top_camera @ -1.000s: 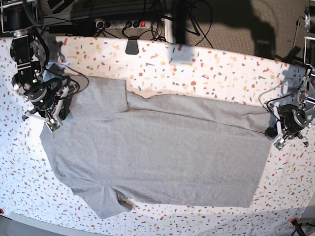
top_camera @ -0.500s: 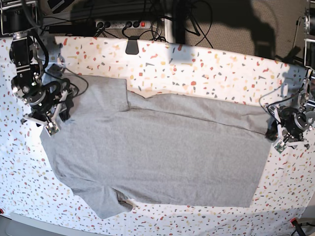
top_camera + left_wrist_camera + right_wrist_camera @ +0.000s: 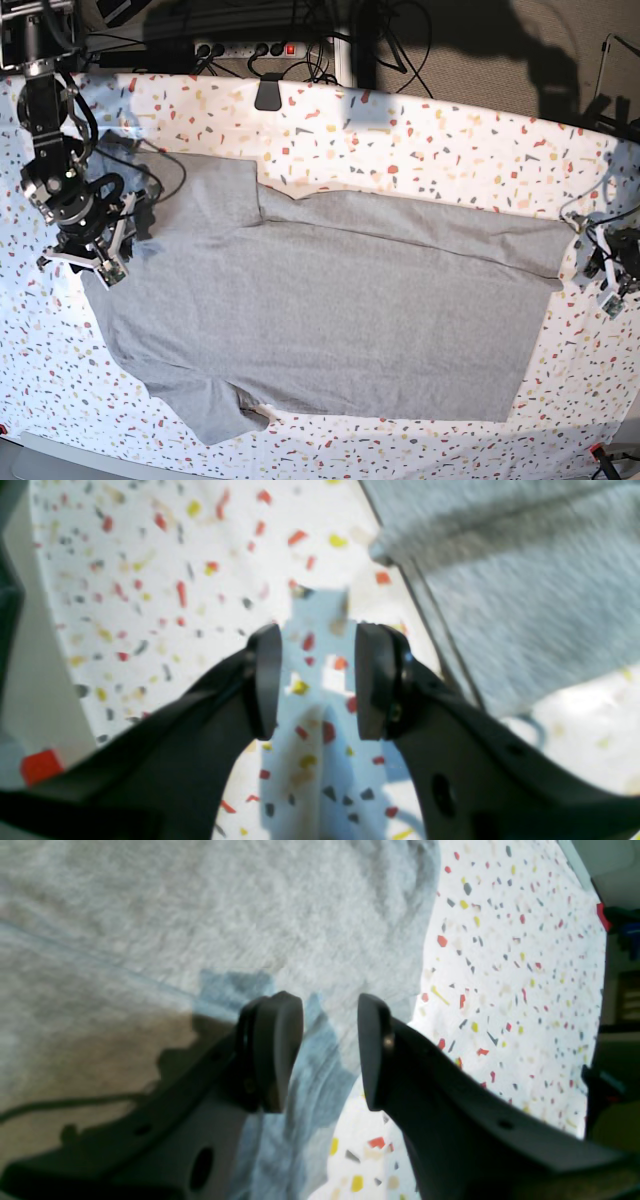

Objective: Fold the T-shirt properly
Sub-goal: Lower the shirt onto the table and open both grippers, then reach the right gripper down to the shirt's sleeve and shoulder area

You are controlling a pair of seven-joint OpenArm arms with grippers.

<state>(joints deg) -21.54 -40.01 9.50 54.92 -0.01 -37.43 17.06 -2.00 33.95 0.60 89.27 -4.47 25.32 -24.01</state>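
Observation:
The heather-grey T-shirt (image 3: 330,310) lies spread flat on the speckled table, plain side up, with its far edge folded over toward the middle. My right gripper (image 3: 92,264) hovers at the shirt's left edge by the sleeve. In the right wrist view it (image 3: 330,1050) is open and empty, over the boundary between the shirt (image 3: 200,915) and the table. My left gripper (image 3: 607,288) sits just off the shirt's right hem. In the left wrist view it (image 3: 317,680) is open over bare table, with the shirt's edge (image 3: 525,580) to its upper right.
The table cover (image 3: 420,140) is white with coloured flecks. A black clip (image 3: 268,95) sits on its back edge. Behind that are a power strip (image 3: 245,48) and tangled cables. Cables run along both arms. A red block (image 3: 40,767) shows at the table's edge.
Both grippers have opened and let go of the shirt. The left gripper has pulled away to the right, off the hem. The right gripper has shifted slightly outward to the left.

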